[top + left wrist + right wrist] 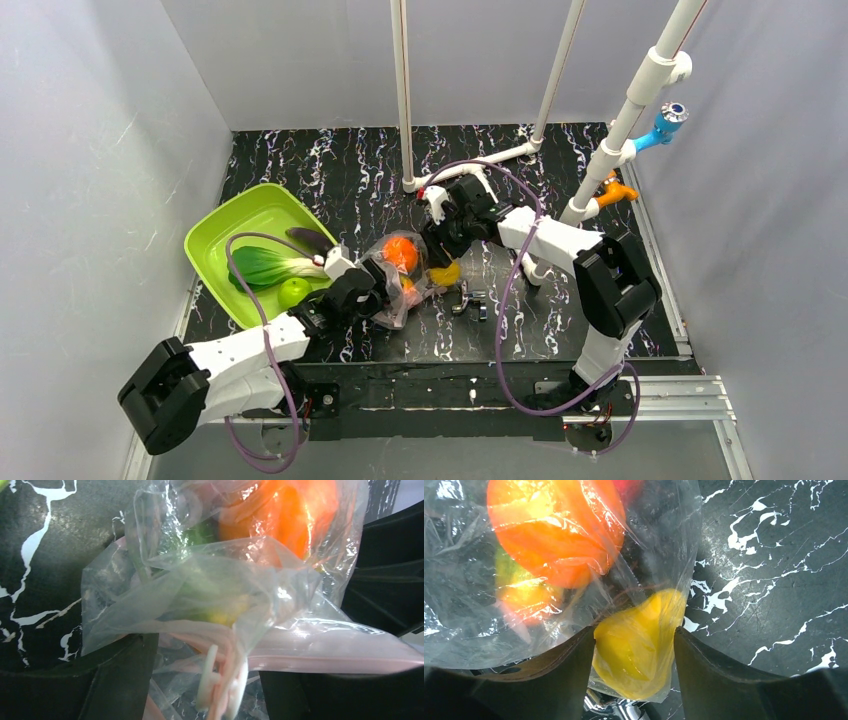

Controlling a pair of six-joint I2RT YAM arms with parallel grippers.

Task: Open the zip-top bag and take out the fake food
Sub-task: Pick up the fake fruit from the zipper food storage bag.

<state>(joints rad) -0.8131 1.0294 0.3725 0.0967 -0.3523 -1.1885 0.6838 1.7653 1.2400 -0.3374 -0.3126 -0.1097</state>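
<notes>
Logging one zip-top bag (385, 300), one orange (400, 252), one lemon (639, 645); left end effector (207, 665) gaping released, right end effector (634, 635) partly open.

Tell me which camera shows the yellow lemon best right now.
Right wrist: the lemon fills the gap between its fingers, close and sharp through the plastic of the zip-top bag. The top view shows only a small yellow patch beside the orange. The left wrist gives a faint yellowish blur behind crumpled plastic.

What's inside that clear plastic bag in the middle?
In the bag: an orange, a yellow lemon in one corner, a red piece and something green. Crinkled plastic blurs the rest, so anything deeper is hidden.
</notes>
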